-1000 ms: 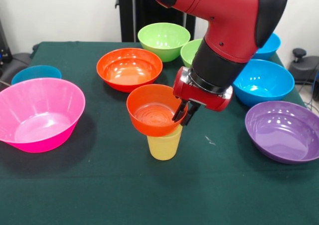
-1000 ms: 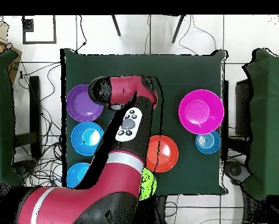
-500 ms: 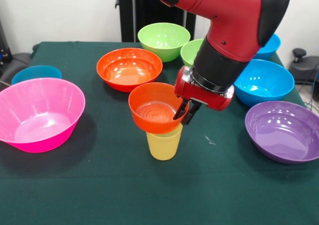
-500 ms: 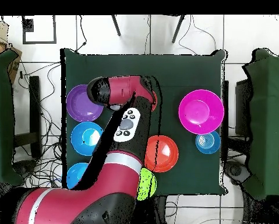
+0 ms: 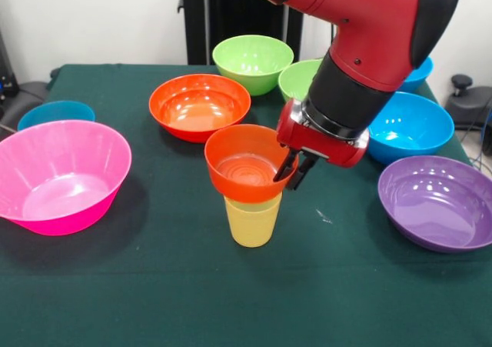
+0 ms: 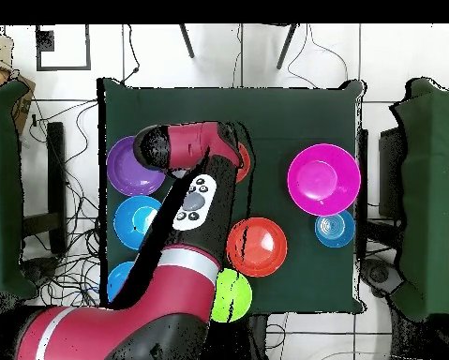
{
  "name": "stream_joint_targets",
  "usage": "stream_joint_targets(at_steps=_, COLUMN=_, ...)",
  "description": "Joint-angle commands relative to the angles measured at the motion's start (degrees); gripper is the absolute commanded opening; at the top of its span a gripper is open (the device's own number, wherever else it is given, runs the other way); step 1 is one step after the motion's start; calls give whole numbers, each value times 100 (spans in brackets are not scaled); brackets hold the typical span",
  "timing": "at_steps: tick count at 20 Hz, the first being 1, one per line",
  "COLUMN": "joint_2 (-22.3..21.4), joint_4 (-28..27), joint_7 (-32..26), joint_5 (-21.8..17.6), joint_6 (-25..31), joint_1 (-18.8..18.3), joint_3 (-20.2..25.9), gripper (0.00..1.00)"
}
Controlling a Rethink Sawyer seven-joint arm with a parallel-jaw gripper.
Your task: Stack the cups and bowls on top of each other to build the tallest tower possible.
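My gripper (image 5: 290,171) is shut on the right rim of the small orange bowl (image 5: 244,164), one finger inside and one outside. The bowl sits level over the mouth of the pale-yellow cup (image 5: 253,222), which stands upright at the table's middle; the front of the cup's rim shows below the bowl. This bowl over the cup is the only stack in view. In the overhead view my arm covers both, and only a sliver of the small orange bowl (image 6: 244,161) shows.
Round it on the green table (image 5: 154,285) stand loose bowls: large orange (image 5: 198,105), pink (image 5: 58,174), purple (image 5: 438,201), two lime green (image 5: 252,61) (image 5: 300,78), and blue (image 5: 407,125) (image 5: 55,115) (image 5: 417,70).
My gripper has carried the small orange bowl a little to the right in the front view. The bowl was tilted and off to the cup's left; now it is level and centred over the cup.
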Motion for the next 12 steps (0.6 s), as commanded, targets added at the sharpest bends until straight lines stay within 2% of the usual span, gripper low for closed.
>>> stream_joint_targets(at_steps=1, joint_2=200, joint_4=170, joint_7=1087, joint_5=166, joint_6=139, joint_1=43, joint_3=344, gripper=0)
stream_joint_targets(at_steps=12, joint_2=200, joint_4=245, joint_7=803, joint_5=186, joint_6=40, joint_1=-100, joint_3=560, gripper=0)
